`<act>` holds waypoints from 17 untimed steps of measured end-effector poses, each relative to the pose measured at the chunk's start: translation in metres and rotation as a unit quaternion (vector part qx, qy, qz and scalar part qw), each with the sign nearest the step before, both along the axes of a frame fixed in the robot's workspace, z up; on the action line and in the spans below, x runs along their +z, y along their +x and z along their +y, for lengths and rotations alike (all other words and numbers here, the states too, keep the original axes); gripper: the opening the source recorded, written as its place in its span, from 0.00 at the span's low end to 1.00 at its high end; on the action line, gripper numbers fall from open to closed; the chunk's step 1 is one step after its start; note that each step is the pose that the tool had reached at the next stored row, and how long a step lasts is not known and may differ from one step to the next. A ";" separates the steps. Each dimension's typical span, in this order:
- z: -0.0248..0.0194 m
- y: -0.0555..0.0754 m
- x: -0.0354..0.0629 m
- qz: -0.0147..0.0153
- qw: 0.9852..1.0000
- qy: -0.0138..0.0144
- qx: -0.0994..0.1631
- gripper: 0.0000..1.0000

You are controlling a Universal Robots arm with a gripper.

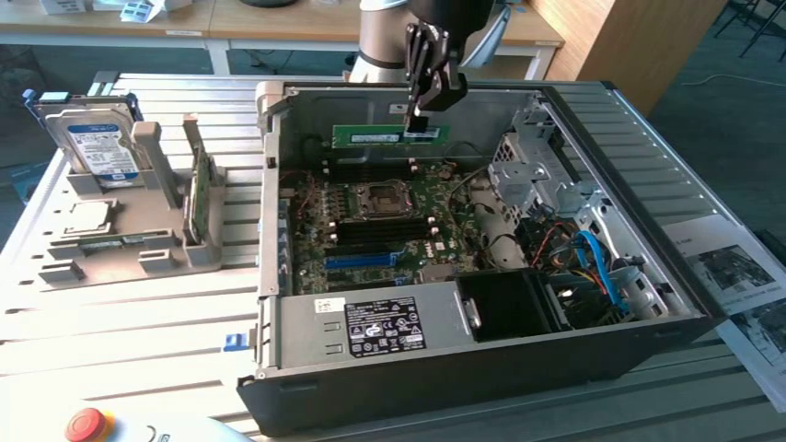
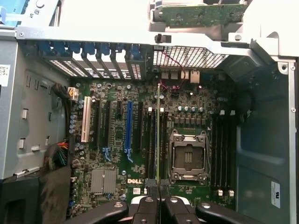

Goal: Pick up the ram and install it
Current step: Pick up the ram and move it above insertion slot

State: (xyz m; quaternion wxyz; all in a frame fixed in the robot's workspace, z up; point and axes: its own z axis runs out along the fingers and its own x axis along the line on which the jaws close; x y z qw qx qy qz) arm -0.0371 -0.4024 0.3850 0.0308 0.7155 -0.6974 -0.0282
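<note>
The hand (image 1: 419,118) pinched the ram (image 1: 375,136) between its fingers, gripping nearer the stick's end on the exterior view's right. It held the stick level and on edge in the air inside the open computer case (image 1: 368,391), above the far part of the motherboard (image 1: 411,221) and clear of it.

In the wrist view the ram (image 2: 158,130) showed edge-on as 1 thin line running along the black memory slots (image 2: 150,140) beside the CPU socket (image 2: 187,156). Which slot it sat over could not be told.

To seat it well, the stick's length probably needed to lie exactly parallel to 1 slot and centred over it, with the notch matched and the end latches swung open. The descent was best kept straight and slow. Because the grip was off-centre, a hard push risked tipping the stick so that 1 end seated first, so pressure needed to be even and gentle.
</note>
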 end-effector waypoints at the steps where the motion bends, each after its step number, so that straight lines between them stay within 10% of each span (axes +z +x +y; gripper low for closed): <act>1: 0.0003 0.000 -0.0003 0.000 1.000 0.000 0.000 0.12; 17: 0.0094 0.002 -0.0048 0.000 1.000 0.000 0.000 0.12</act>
